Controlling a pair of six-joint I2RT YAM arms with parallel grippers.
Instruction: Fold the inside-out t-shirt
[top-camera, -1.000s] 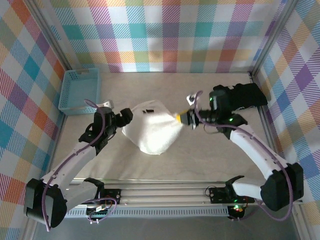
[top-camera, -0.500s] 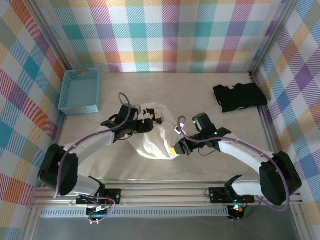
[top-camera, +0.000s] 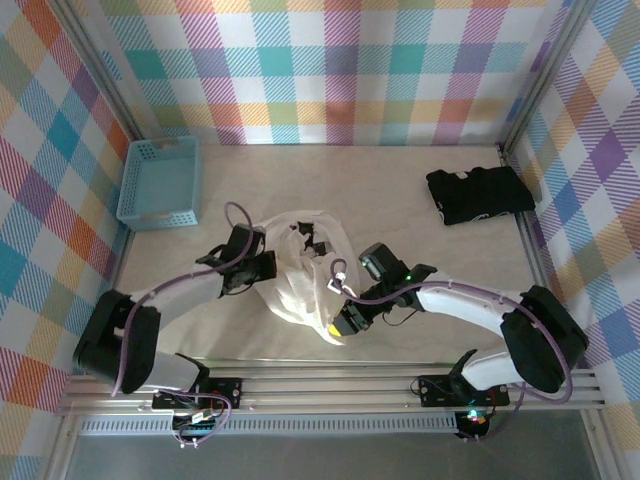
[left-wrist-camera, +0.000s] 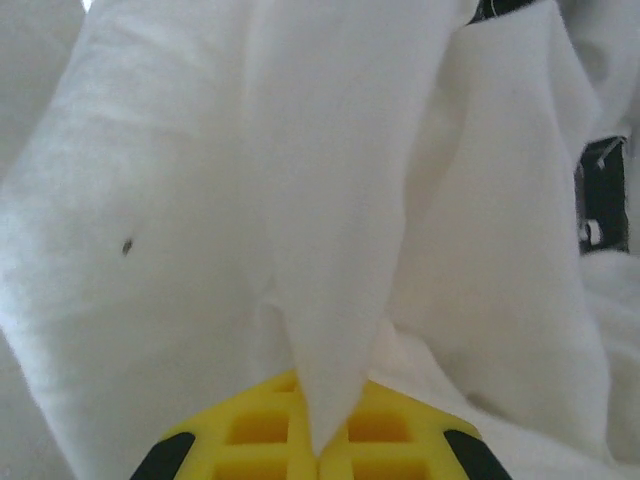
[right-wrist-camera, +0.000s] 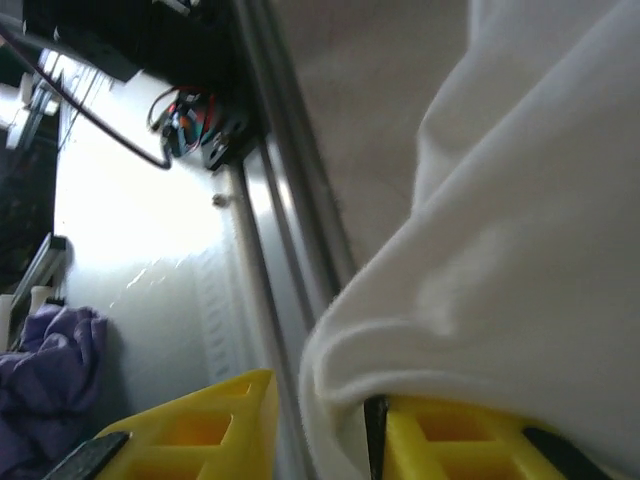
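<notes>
1. While I'm parked on the overhead view, here's the head count: two arms, one inside-out t-shirt (top-camera: 300, 285), one blue basket (top-camera: 160, 180) and one black folded garment (top-camera: 480, 193).
2. The shirt sits on the table (top-camera: 390, 215) right between my two tools. The left gripper (top-camera: 272, 268) is at one edge and the right gripper (top-camera: 336, 328) is at the near corner on the other side.
3. Left gripper: the yellow fingers (left-wrist-camera: 250, 432) are pressed together with a fold of white cloth pinched in the seam between them. The rest of the shirt billows up ahead of the tips.
4. Right gripper: the fingers (right-wrist-camera: 470, 440) stand a narrow way apart. The hem drapes over one finger and sags into the gap, with a sliver of space beside it, so it's loose and not clamped.
5. Looks-wise, the shirt is plain white, soft and super wrinkly, bunched into a lumpy heap rather than lying flat. There are a few small dark bits near its far edge, and I can't tell what they are.
6. The basket is well off past the left gripper's outer side. The black garment lies well beyond the right gripper, and nothing is touching it.
</notes>
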